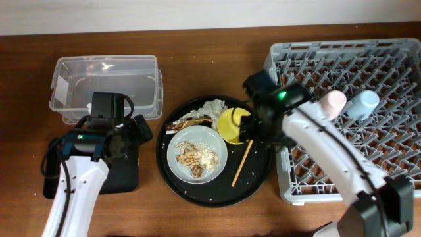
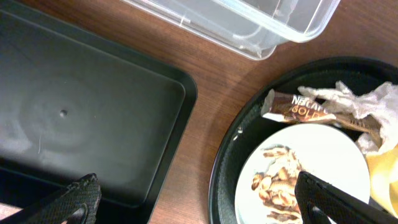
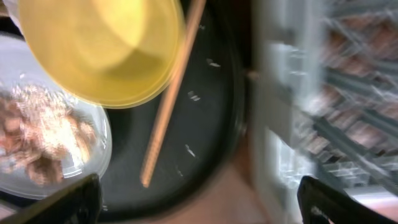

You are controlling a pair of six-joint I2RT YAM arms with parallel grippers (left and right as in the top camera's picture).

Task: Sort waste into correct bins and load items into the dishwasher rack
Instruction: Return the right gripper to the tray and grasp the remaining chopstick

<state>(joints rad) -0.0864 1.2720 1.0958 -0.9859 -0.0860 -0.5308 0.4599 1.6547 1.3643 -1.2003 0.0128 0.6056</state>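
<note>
The rack (image 1: 342,59) is grey with a criss-cross grid. One cup (image 1: 334,102) is pink and the other cup (image 1: 364,104) is light blue. The bowl (image 1: 231,125) is yellow. The plate (image 1: 172,158) is white and the scraps (image 1: 192,157) are tan. The tissue (image 1: 212,108) is white. The wrapper (image 2: 298,107) is brown and gold with white letters. The round tray (image 1: 253,174) and flat tray (image 2: 81,112) are black. The box (image 1: 105,85) is clear. The table (image 1: 197,59) is brown wood.
</note>
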